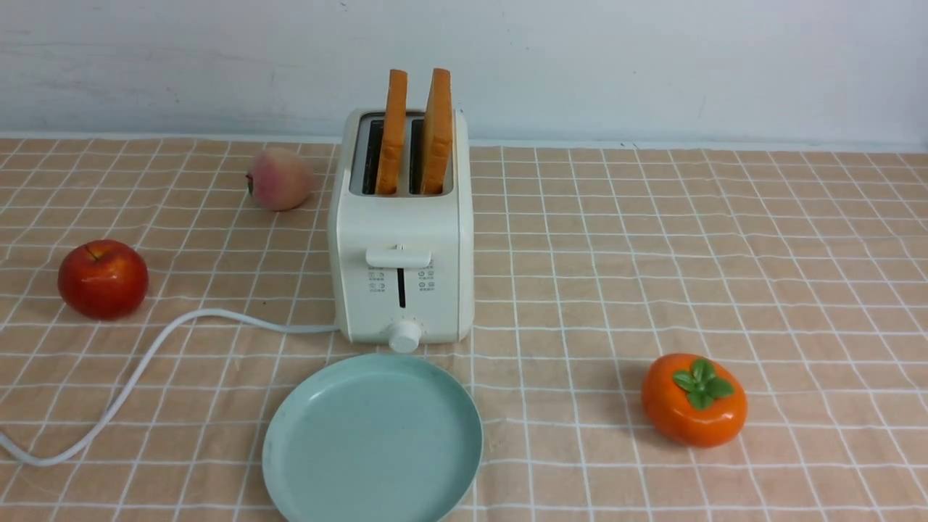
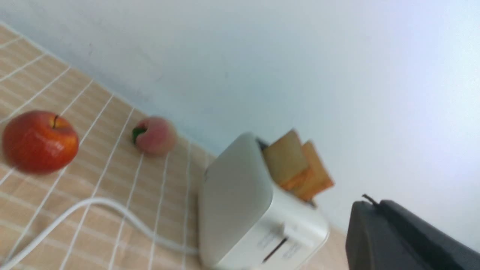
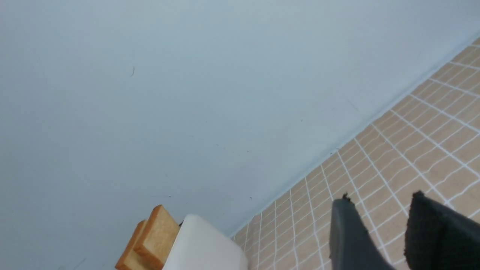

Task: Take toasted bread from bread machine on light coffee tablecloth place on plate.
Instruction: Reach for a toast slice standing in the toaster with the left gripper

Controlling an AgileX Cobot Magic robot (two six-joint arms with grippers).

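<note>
Two toast slices (image 1: pixel 392 134) noted upright in toaster (image 1: pixel 402 261) slots, frame centre, tops raised clear for gripping. Pale blue-green plate (image 1: pixel 290 428) set just before toaster, lower centre, for short transfer. Empty left gripper (image 2: pixel 372 205) found pressed together; right gripper (image 3: pixel 380 200) found parted.

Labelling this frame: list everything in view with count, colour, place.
bread machine: 1, cream-white, centre, toward the wall
toasted bread: 2, golden-tan, upright in the bread machine slots
plate: 1, blue-green, before the bread machine, empty
tablecloth: 1, peach-tan, white grid, underneath everything
cord: 1, white, trailing left
apple: 1, red, left
peach: 1, pink, back left
persimmon: 1, orange, front right
wall: 1, whitish, behind
left gripper: 1, dark, shut, empty
right gripper: 1, dark, open, empty
</note>
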